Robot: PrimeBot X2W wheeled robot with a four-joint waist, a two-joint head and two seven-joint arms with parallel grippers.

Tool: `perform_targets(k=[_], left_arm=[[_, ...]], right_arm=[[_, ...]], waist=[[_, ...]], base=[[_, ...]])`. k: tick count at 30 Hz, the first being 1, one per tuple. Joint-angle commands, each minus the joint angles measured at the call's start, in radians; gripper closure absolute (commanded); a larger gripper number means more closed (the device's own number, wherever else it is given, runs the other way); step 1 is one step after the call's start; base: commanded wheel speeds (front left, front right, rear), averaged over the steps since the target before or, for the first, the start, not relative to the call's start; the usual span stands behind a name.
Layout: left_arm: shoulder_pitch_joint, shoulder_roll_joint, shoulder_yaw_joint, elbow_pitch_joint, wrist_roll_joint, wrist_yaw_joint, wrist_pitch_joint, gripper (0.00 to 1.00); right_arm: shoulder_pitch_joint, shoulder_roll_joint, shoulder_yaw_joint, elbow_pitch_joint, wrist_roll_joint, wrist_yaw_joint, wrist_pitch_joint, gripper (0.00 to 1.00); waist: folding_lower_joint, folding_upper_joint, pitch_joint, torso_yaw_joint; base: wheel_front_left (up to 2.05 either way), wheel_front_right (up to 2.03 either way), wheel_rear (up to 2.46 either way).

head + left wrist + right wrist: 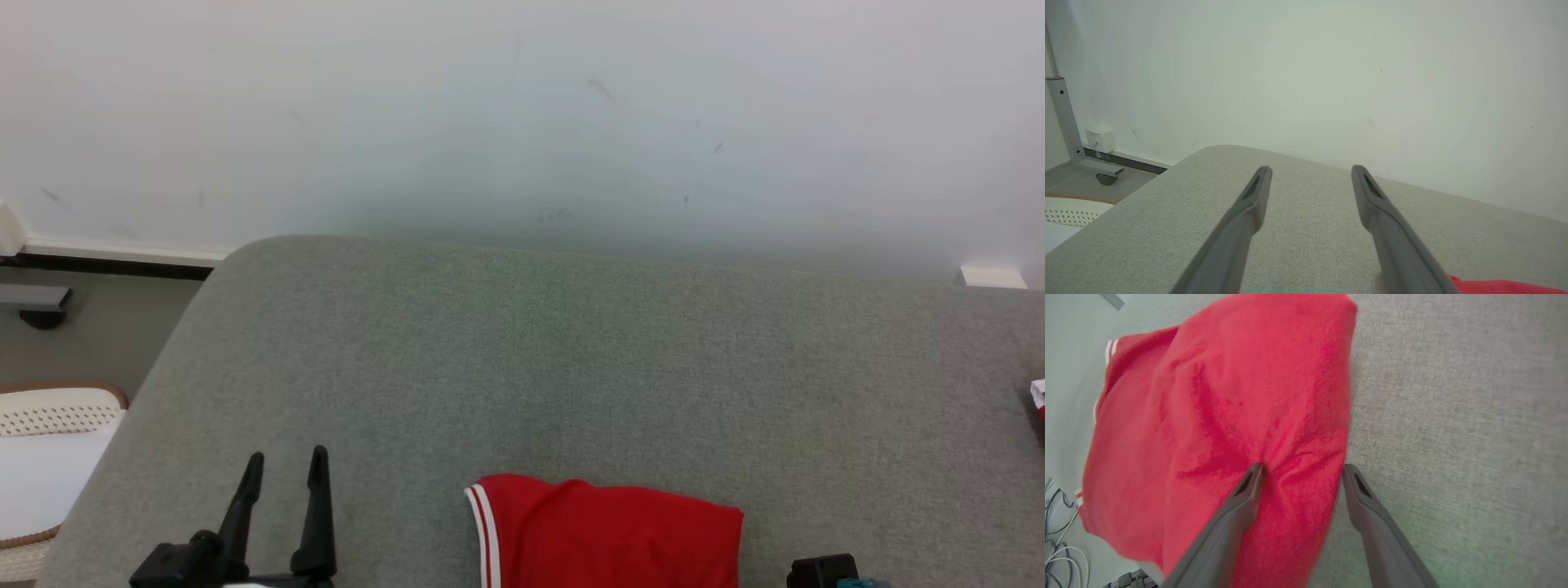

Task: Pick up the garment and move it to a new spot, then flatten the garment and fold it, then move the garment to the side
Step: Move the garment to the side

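One red garment [604,531] flat on the grey tabletop [571,343], down at the near edge, a bit right of the middle. Two thin white stripes along its left hem. Folded over, by the look of it, though hard to say what kind of garment.

Two grippers, two long dark fingers each.

Left gripper [287,454] over bare tabletop, off to the left of the garment and apart from it. From the left wrist, the same gripper [1311,168] with fingers spread wide and nothing between them. Just a red corner of the garment [1506,286] at the bottom right there.

Right gripper [1304,467] down at the garment's [1229,396] side edge, fingers spread apart and not pinched on anything. One finger [1237,510] on the red cloth, maybe pressing in, with small creases around its tip. Other finger [1372,514] just off the edge, over grey tabletop [1453,416]. A strip of red cloth in the gap between the two.

Behind the tabletop, one plain white wall [522,106].
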Motion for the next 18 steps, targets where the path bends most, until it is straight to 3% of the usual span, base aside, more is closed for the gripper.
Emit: perform_targets(k=[1,3,4,5,7,18], left_arm=[[0.005,0.004,0.001,0.002,0.013,-0.002,0.0,0.0],[0.007,0.004,0.0,0.002,0.012,-0.002,0.0,0.0],[0.008,0.004,-0.001,0.001,0.011,-0.001,0.0,0.0],[0.008,0.004,-0.002,0.001,0.011,-0.001,0.0,0.0],[0.009,0.004,-0.003,0.001,0.012,0.002,0.0,0.0],[-0.021,0.004,-0.042,-0.022,0.026,-0.016,0.0,0.0]], right_arm=[[-0.008,0.003,-0.004,0.017,-0.005,0.0,0.016,0.0],[-0.008,0.009,0.0,0.039,-0.01,0.0,0.036,0.0],[-0.009,0.011,0.0,0.045,-0.01,0.0,0.039,0.07],[-0.011,0.012,0.0,0.05,-0.01,0.0,0.04,0.53],[-0.018,0.013,-0.009,0.061,-0.016,0.0,0.03,1.0],[-0.149,-0.028,-0.017,0.0,-0.017,0.0,-0.027,1.0]], waist=[[0.0,0.0,0.002,0.011],[0.0,0.0,0.003,0.016],[0.0,0.0,0.004,0.018],[0.0,0.0,0.004,0.02],[0.0,0.0,0.005,0.021],[0.0,0.0,0.012,-0.042]], base=[[0.0,0.0,0.0],[0.0,0.0,0.0],[0.0,0.0,0.0],[0.0,0.0,0.0],[0.0,0.0,0.0],[0.0,0.0,0.0]])
